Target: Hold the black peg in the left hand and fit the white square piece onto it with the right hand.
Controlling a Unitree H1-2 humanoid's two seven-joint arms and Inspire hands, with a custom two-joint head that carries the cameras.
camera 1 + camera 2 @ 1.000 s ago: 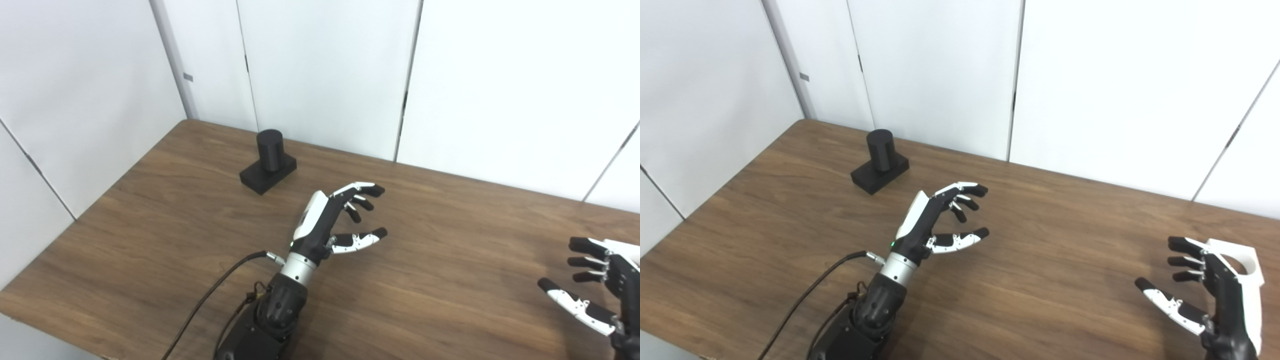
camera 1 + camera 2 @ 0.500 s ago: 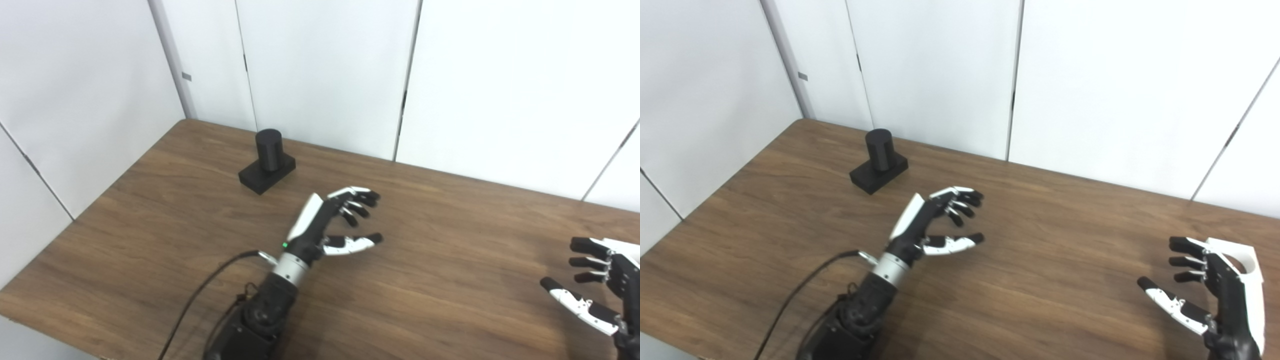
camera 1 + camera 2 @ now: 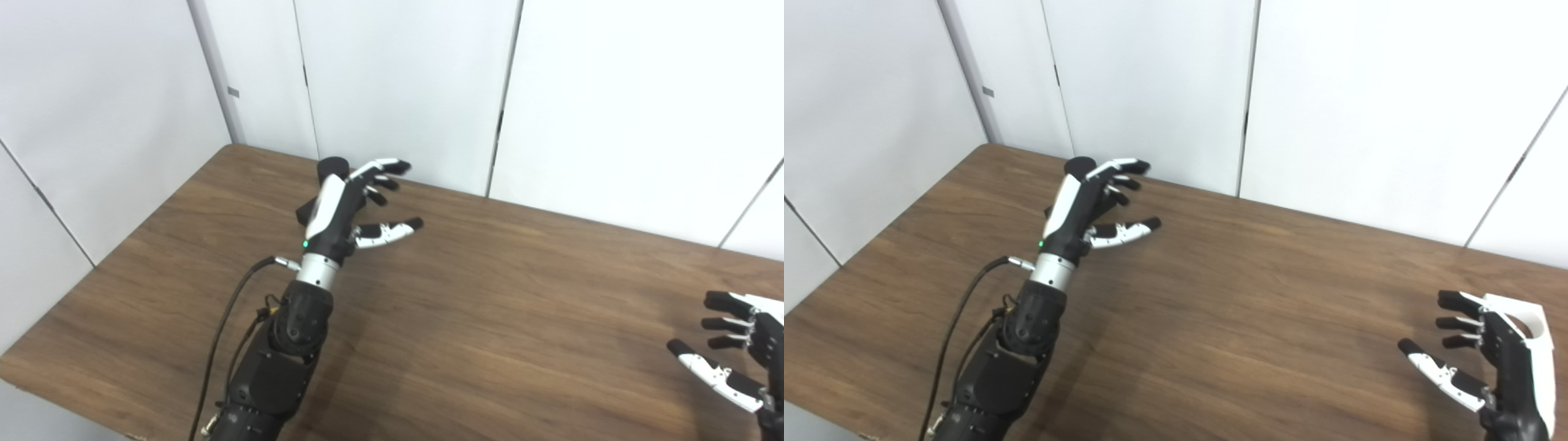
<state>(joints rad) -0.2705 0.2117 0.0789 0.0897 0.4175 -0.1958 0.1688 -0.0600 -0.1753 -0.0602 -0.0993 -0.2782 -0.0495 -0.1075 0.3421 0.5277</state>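
Left eye view: one black peg [image 3: 331, 166], two open hands.

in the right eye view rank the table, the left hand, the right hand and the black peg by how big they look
1. table
2. and 3. left hand and right hand: look alike, no ranking
4. black peg, mostly hidden behind the left hand

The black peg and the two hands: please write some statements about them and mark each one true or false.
1. The left hand is open, its fingers spread, right by the black peg. True.
2. The black peg lies near the right edge of the table. False: it stands at the far left, near the wall.
3. The right hand is open and far from the peg. True.
4. The left hand holds the peg lifted off the table. False: no grasp shows.
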